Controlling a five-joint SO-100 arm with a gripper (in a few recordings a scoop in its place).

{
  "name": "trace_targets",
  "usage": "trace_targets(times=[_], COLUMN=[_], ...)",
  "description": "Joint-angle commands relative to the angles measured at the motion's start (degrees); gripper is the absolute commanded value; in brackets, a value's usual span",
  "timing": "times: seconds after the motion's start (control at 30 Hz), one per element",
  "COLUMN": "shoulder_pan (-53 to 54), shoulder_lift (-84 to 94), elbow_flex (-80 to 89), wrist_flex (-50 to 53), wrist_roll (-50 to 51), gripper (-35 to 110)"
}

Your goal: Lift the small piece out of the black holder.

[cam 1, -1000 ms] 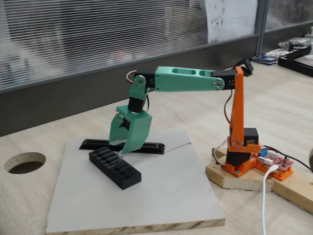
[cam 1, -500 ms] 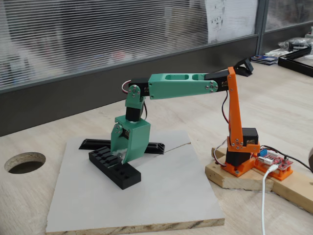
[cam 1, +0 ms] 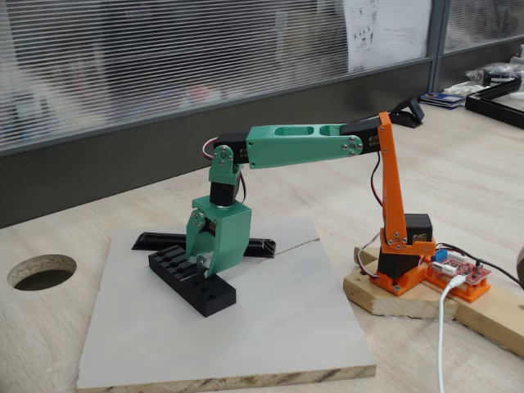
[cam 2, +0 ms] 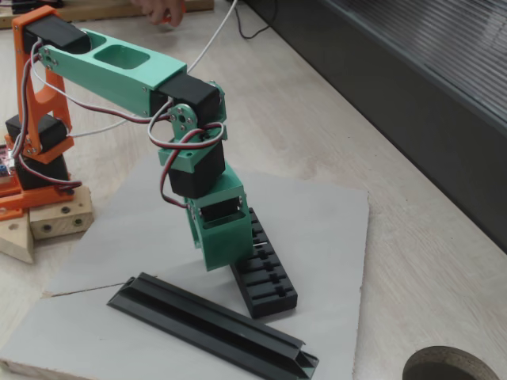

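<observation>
The green gripper (cam 1: 205, 264) is down on the black holder (cam 2: 265, 273), which sits on a grey board (cam 1: 270, 327) on a wooden table (cam 2: 317, 103). Its jaws stand part open. A partition with ribbed panels stands behind.

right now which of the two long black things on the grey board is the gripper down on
The green gripper is down on the short black plastic block with crosswise slots, not the longer thin black angled rail, which lies apart from it on the grey board.

Green arm (cam 1: 295, 146) — orange base, black servos
</observation>
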Motion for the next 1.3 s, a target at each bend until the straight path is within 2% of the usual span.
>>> trace_targets(times=[0.0,0.47,0.8,1.27], shoulder_pan=[-0.7,-0.8,-0.8,-0.8], shoulder_lift=[2.0,2.2,4.7,6.1], elbow_flex=[-0.8,-0.9,-1.0,-0.9], wrist_flex=[0.2,0.3,0.0,0.2], wrist_roll=[0.3,-0.3,-0.4,-0.3], gripper=[36,35,11,9])
